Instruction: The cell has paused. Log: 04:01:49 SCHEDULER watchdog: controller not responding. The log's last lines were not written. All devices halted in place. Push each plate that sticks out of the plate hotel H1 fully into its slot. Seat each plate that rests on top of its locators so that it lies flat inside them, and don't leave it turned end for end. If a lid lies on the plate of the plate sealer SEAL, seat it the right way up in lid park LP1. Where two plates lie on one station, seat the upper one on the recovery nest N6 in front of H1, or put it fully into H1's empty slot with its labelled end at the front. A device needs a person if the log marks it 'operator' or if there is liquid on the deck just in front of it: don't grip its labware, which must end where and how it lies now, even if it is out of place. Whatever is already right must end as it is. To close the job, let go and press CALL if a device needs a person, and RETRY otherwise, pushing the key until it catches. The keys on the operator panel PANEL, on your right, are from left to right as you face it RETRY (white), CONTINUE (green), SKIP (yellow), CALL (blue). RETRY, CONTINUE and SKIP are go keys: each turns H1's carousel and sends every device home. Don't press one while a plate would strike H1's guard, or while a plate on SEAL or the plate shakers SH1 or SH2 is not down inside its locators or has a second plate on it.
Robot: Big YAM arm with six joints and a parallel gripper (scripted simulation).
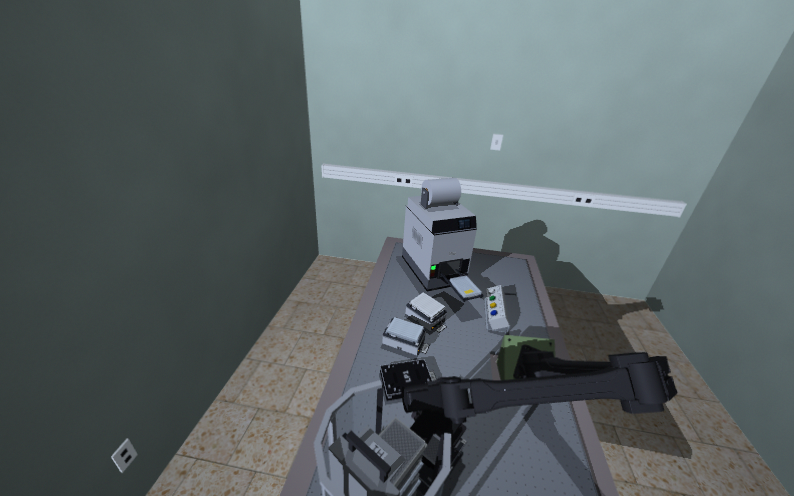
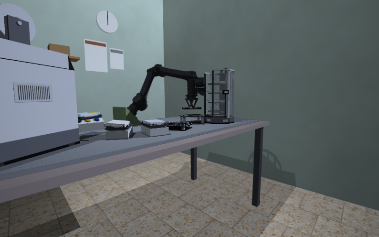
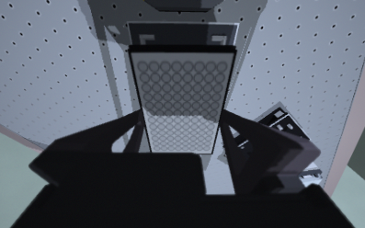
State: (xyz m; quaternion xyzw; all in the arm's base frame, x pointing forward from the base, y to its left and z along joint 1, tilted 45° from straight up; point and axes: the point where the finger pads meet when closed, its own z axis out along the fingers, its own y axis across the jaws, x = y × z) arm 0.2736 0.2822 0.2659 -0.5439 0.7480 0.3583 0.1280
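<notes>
My gripper (image 2: 191, 103) is shut on a grey well plate (image 3: 182, 101) with a dark rim, holding it by its long sides. In the exterior view the plate (image 2: 191, 108) hangs level, a little above the recovery nest N6 (image 2: 191, 118), which stands just in front of the plate hotel H1 (image 2: 219, 97). In the wrist view the nest (image 3: 182, 33) shows past the plate's far end, with its corner locators visible. In the top view the arm's wrist (image 1: 434, 397) hides the gripper and the plate beside H1 (image 1: 382, 452).
The black lid park LP1 (image 1: 406, 375) lies next to the nest. Two shakers (image 1: 426, 309) (image 1: 403, 334) carry pale plates. SEAL (image 1: 440, 240) stands at the far end with a plate (image 1: 466, 287) on its drawer. The key panel (image 1: 496, 309) is to the right.
</notes>
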